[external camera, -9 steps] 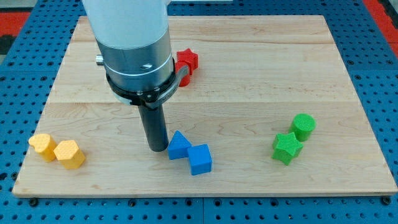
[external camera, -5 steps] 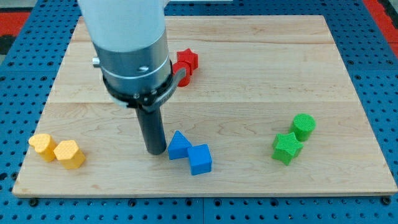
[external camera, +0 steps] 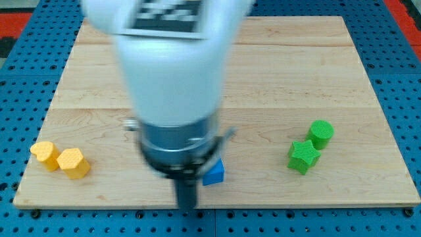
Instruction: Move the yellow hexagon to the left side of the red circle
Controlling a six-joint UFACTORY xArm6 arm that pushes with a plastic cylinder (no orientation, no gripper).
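White arm, grey collar, dark rod

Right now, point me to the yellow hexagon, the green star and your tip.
yellow hexagon (external camera: 73,162): camera view, middle of its top face.
green star (external camera: 303,157): camera view, centre of its top.
my tip (external camera: 187,208): camera view, rod's blurred lower end, at the board's bottom edge, below the blue block.

Bright, even light from overhead, with no hard glare on the pale wooden counter (external camera: 283,72). Soft, short shadows under the green blocks (external camera: 310,146) and the yellow blocks (external camera: 60,159), falling slightly toward the view's bottom. Heavy motion blur across the white and grey arm (external camera: 174,85), smearing its edges and the dark pattern at the view's top. Rod end (external camera: 187,208) blurred too, perhaps just past the counter's near edge. Blocks and blue pegboard (external camera: 20,79) crisp.
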